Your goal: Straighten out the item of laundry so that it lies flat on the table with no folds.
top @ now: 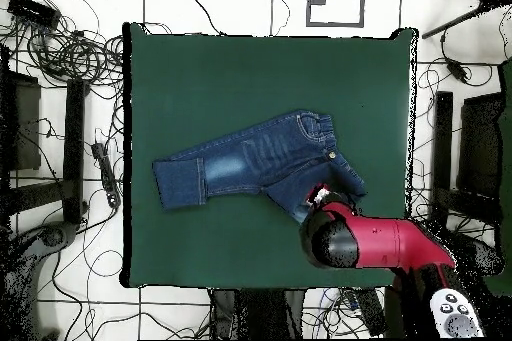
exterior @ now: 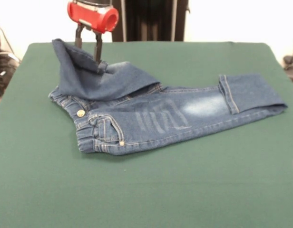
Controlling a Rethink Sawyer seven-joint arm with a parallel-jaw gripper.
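The hand (exterior: 88, 59) pinches the folded-over leg of the jeans (exterior: 156, 118), lifted near the table's (exterior: 146, 190) far edge — better to carry it out away from the waistband, low and slow, before letting go.

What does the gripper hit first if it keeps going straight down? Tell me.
Probably the jeans: the gripper points down and its fingers already reach the folded-over leg, raised above the table. Whether they pinch the cloth is unclear.
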